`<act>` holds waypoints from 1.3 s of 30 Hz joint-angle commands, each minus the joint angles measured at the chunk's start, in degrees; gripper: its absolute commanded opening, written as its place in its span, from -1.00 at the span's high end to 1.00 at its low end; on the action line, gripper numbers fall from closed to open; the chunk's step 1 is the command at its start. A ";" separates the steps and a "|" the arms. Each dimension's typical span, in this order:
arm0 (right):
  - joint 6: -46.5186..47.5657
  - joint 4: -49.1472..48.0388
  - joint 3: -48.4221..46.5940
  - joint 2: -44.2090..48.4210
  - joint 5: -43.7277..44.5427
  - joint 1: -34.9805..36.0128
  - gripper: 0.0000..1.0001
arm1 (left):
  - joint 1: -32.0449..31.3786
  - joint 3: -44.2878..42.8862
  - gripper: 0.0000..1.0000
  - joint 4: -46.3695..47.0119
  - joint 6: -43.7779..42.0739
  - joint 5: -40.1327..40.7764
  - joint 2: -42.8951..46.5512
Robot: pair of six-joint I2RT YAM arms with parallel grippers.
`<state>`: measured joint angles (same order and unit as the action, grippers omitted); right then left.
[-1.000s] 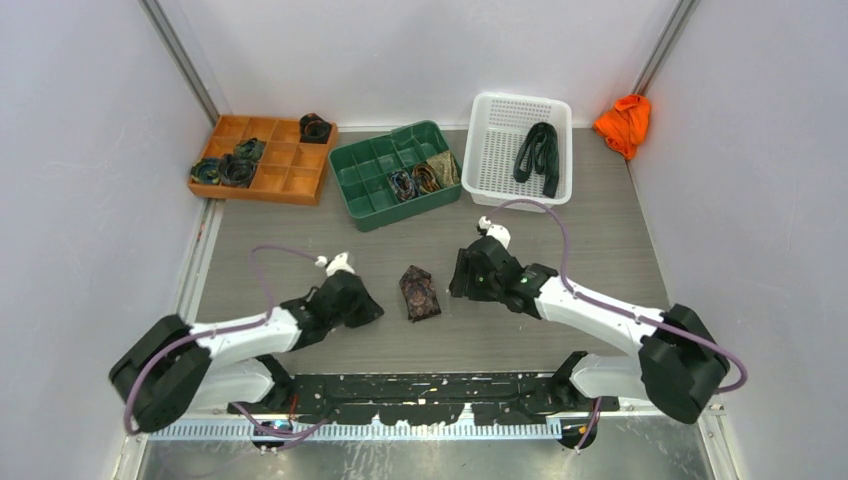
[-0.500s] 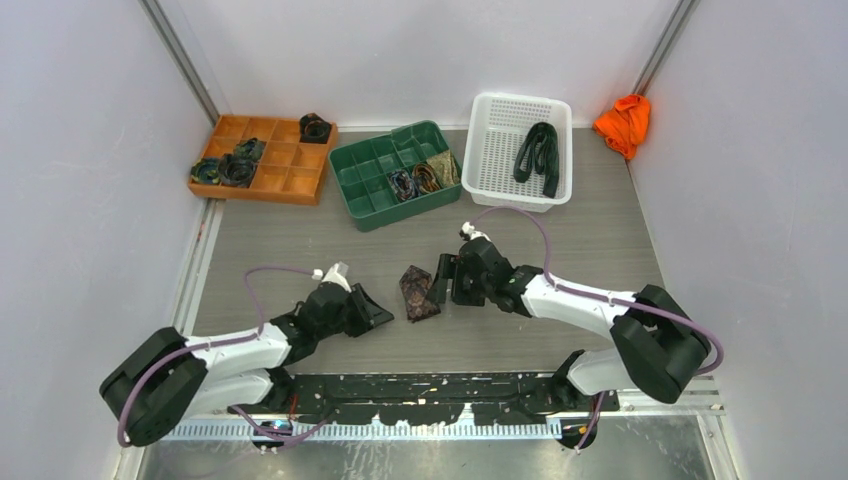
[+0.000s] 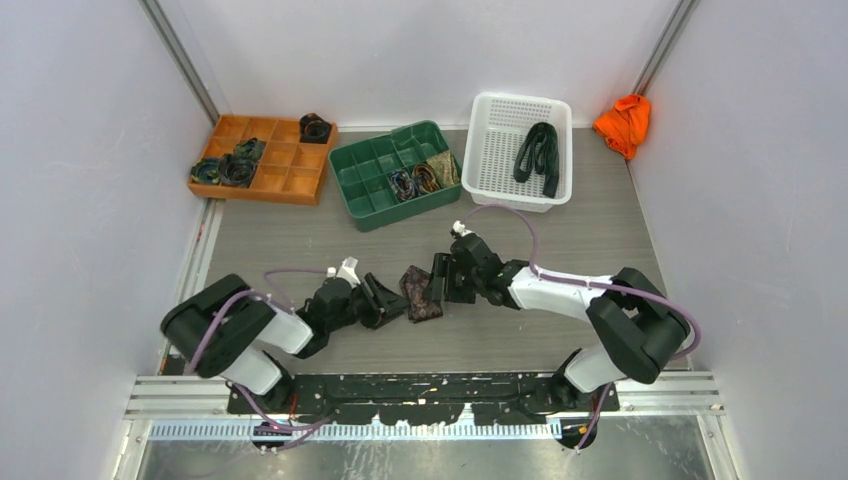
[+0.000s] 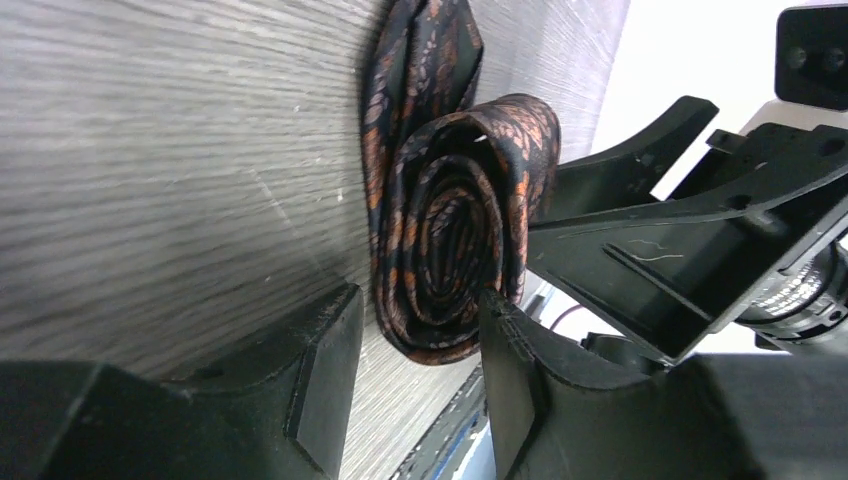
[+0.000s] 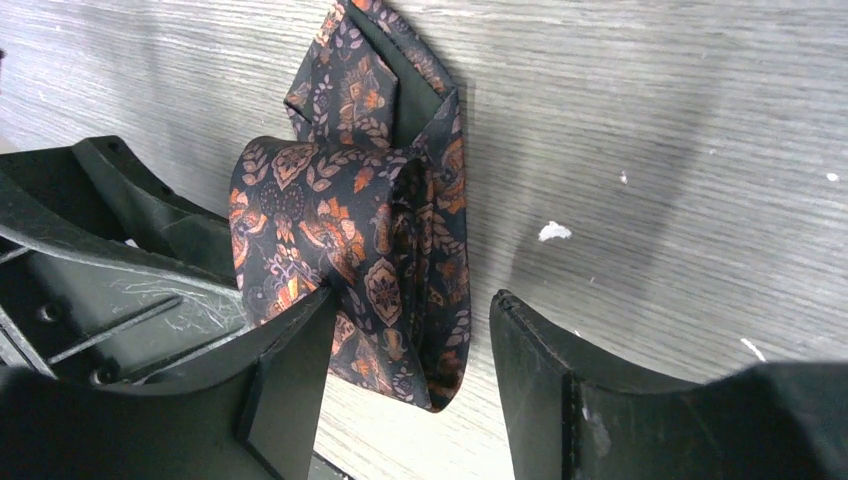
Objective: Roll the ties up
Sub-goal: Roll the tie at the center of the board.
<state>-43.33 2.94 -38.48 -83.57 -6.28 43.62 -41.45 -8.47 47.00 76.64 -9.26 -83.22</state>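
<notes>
Straddling the coiled tie (image 3: 420,292) that lies on the table (image 3: 300,240) between my arms, I hold my left gripper (image 3: 392,300) and right gripper (image 3: 437,282) both open around it, its spiral face turned toward the left one, its roll axis running arm to arm.

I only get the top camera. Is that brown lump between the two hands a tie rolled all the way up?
Observer: The left wrist camera shows the tie end-on: a tight spiral, one flat end left unrolled.
Operator: Is the left hand pinching it?
Observer: Its fingers sit either side of the roll; squeezing or not, I can't tell.
Operator: And the right hand?
Observer: Open, with a gap between one finger and the tie.
</notes>
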 commanded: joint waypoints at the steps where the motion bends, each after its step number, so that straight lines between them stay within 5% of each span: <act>1: 1.83 -1.99 -1.36 -1.48 1.75 -0.90 -0.23 | 0.23 0.60 -0.01 9.30 2.85 -2.63 -11.32; 8: 2.37 -2.71 -0.93 -3.62 0.05 -3.21 -0.05 | 0.23 2.08 -0.05 34.68 8.57 -5.73 -33.61; 24: 2.48 -6.06 -0.46 -7.04 -1.91 -4.15 0.00 | -3.66 6.22 -0.09 28.67 7.19 2.38 -30.72; 29: 2.55 -6.02 -0.42 -7.32 -1.98 -4.12 0.00 | -8.60 6.61 -0.13 19.07 8.56 7.92 -22.26; 35: 2.51 -5.16 -0.54 -5.06 -2.09 -4.11 -0.25 | -11.10 1.95 -0.20 -11.80 3.40 13.94 -0.12; 39: 2.34 -3.70 0.43 2.99 1.17 -4.08 -0.38 | -11.35 -2.26 -0.17 -41.82 -0.96 21.34 24.23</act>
<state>-42.11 -4.10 -38.68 -88.18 -9.15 39.57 -52.47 -7.40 42.94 82.67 2.44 -76.88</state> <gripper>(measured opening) 0.667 0.593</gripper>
